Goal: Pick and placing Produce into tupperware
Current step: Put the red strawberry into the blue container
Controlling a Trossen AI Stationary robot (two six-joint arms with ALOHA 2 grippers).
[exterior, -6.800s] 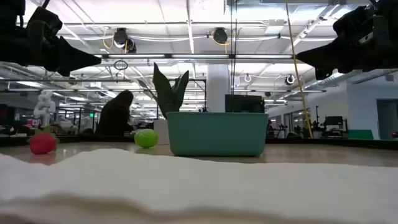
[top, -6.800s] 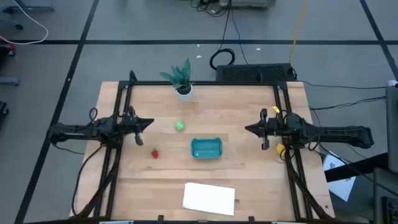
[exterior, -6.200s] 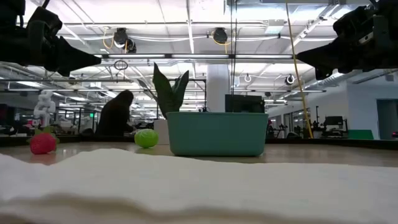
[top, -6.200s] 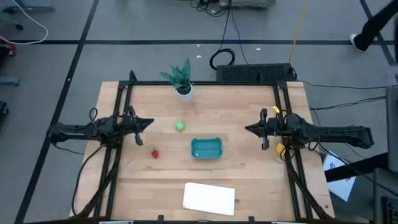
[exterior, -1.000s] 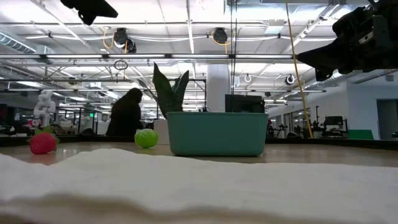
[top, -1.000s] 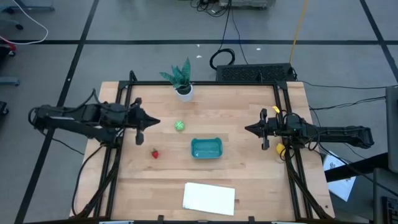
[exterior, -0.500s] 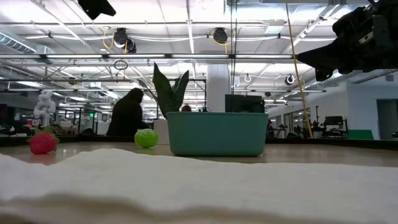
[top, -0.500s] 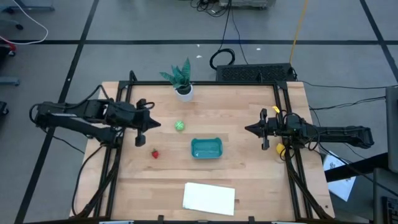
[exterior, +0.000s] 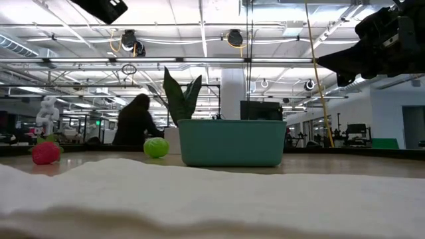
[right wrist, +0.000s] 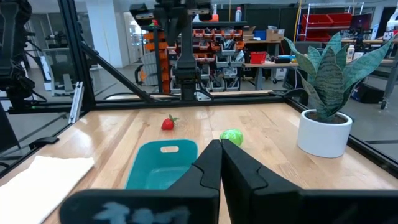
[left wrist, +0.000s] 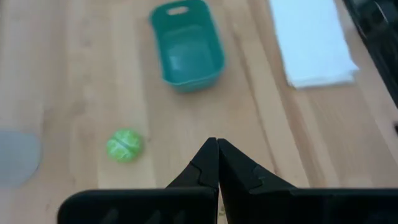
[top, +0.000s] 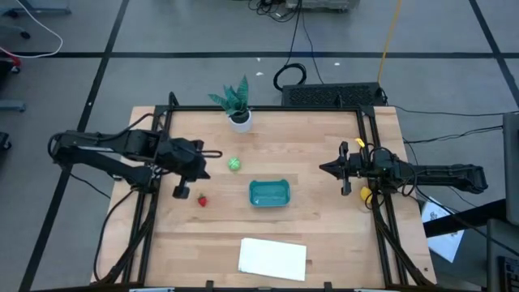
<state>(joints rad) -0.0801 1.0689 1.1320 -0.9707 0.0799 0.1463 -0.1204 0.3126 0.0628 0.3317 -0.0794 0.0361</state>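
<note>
Left gripper is above the table, left of centre, fingers pressed together on nothing. Green ball sits just beside it toward the table's middle; red strawberry lies nearer the front edge, toward the left edge. Teal tupperware is mid-table, nothing in it. Right gripper hangs near the right edge, fingers closed with nothing between them. White sheet at the front edge, potted plant at the back edge.
</note>
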